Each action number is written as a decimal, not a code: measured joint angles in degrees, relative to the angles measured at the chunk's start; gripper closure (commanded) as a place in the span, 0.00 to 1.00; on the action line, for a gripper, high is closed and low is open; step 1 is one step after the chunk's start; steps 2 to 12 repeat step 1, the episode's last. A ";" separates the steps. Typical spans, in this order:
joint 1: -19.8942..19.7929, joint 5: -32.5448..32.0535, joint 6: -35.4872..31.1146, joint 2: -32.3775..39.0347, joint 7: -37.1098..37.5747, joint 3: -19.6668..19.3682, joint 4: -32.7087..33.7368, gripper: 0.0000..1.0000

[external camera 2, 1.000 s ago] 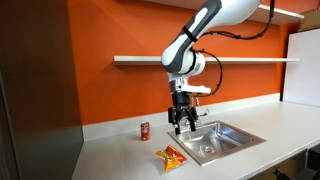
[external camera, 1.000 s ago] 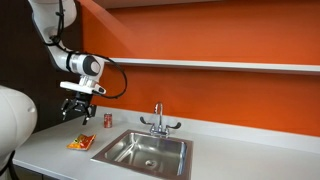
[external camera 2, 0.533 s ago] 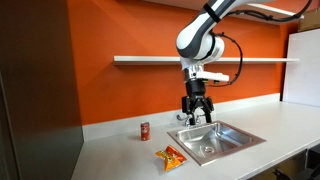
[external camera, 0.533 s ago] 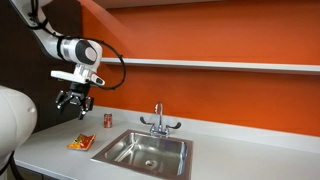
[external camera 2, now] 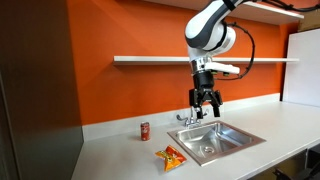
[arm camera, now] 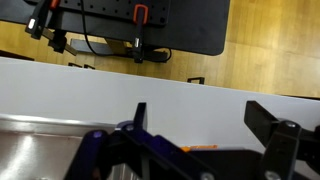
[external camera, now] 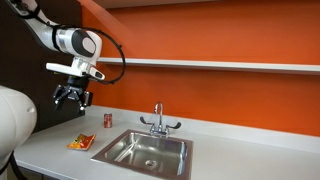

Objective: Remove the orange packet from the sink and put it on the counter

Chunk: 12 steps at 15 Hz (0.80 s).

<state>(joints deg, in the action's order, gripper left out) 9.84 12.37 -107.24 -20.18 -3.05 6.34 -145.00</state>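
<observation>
The orange packet (external camera: 80, 143) lies flat on the light-grey counter (external camera: 45, 150) beside the sink (external camera: 145, 150); it also shows in an exterior view (external camera 2: 171, 156) in front of the basin (external camera 2: 218, 138). My gripper (external camera: 71, 97) hangs high in the air above the counter, open and empty, well clear of the packet. It also shows in an exterior view (external camera 2: 206, 101) above the faucet. In the wrist view the open fingers (arm camera: 205, 122) frame the counter (arm camera: 190, 105), with a sliver of orange (arm camera: 198, 147) at the bottom edge.
A small red can (external camera: 108, 120) stands on the counter by the orange wall, also in an exterior view (external camera 2: 144, 130). A chrome two-handled faucet (external camera: 158, 122) rises behind the sink. A shelf (external camera: 220, 65) runs along the wall above.
The gripper has risen and swung away from above the packet, staying open and empty. The packet has stayed on the counter.
</observation>
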 measured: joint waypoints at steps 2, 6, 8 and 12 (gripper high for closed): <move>0.00 0.00 0.00 0.00 0.01 0.00 -0.03 0.00; 0.00 0.00 0.00 0.00 0.01 0.00 -0.03 0.00; 0.00 0.00 0.00 0.00 0.01 0.00 -0.03 0.00; 0.00 0.00 0.00 0.00 0.01 0.00 -0.03 0.00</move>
